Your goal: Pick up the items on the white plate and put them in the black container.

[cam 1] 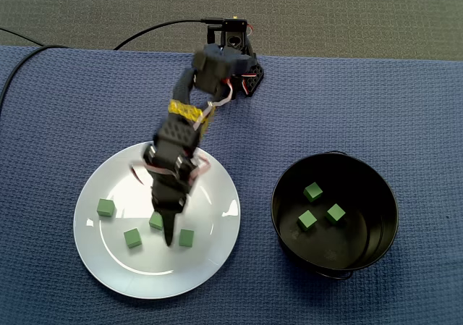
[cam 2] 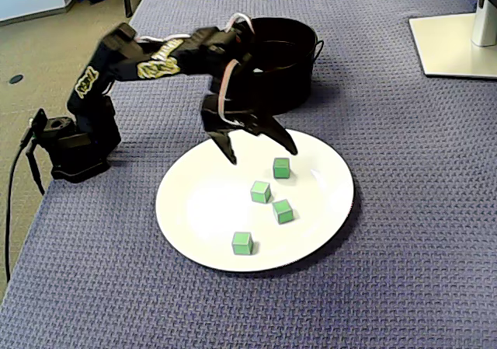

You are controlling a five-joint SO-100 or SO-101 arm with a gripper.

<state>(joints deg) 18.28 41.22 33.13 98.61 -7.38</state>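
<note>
The arm reaches from its base at the far edge of the blue-clothed desk out over the white plate. The gripper is open and holds nothing, its two jaws spread wide in the fixed view from the side. In the fixed view from above they overlap into a single dark point, so the spread cannot be read there. Four green cubes lie loose on the plate. From above, the leftmost sits apart near the left rim and a second cube lies lower down. A third cube is partly covered by the gripper's tip, and a fourth cube lies just to the right of that tip. Neither view shows clearly whether the fingertips touch the plate or hang just over it. The black container stands well to the right of the plate in the view from above, with three more cubes on its floor. In the side view its inside is hidden behind its own wall and the arm. A black cable runs off the left edge, and a white stand is cut off by the side view's top right corner.
</note>
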